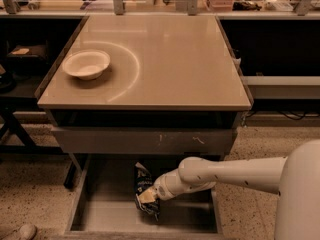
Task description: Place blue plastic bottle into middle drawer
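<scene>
The blue plastic bottle is really a crinkly dark blue chip bag (144,184) with white lettering. It stands tilted inside the open middle drawer (105,214), a wide shallow grey metal drawer under the table. My gripper (147,196) reaches in from the right on a white arm and is opening at the bag's lower part, releasing it just above or on the drawer floor. The bag's bottom edge is below the gripper.
A white bowl (86,64) sits on the beige tabletop (165,54) at the left. A shut grey drawer front with pale scratches (145,141) is above the open drawer. Cluttered benches stand behind, and a shoe tip (20,232) shows at the lower left.
</scene>
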`<move>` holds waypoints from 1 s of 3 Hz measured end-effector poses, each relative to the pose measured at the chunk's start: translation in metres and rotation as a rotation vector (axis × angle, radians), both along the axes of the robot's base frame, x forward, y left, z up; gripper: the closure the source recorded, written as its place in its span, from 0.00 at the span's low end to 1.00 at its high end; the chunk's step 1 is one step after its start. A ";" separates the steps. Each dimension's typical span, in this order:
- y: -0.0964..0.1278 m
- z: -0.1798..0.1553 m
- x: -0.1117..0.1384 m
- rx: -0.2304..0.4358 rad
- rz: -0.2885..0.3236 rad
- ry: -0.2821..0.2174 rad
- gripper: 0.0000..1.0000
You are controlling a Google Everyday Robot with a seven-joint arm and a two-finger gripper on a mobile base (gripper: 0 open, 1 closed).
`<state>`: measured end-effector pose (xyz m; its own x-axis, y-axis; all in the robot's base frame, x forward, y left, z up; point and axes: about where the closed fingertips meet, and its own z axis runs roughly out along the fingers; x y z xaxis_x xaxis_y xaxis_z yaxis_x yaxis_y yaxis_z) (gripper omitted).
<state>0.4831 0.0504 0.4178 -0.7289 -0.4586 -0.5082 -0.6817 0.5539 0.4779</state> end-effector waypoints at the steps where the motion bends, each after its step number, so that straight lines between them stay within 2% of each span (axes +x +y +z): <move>1: 0.000 0.000 0.000 0.000 0.000 0.000 0.13; 2: 0.000 0.000 0.000 0.000 0.000 0.000 0.00; 3: 0.000 0.000 0.000 0.000 0.000 0.000 0.00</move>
<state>0.4830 0.0505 0.4178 -0.7289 -0.4588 -0.5081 -0.6818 0.5537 0.4781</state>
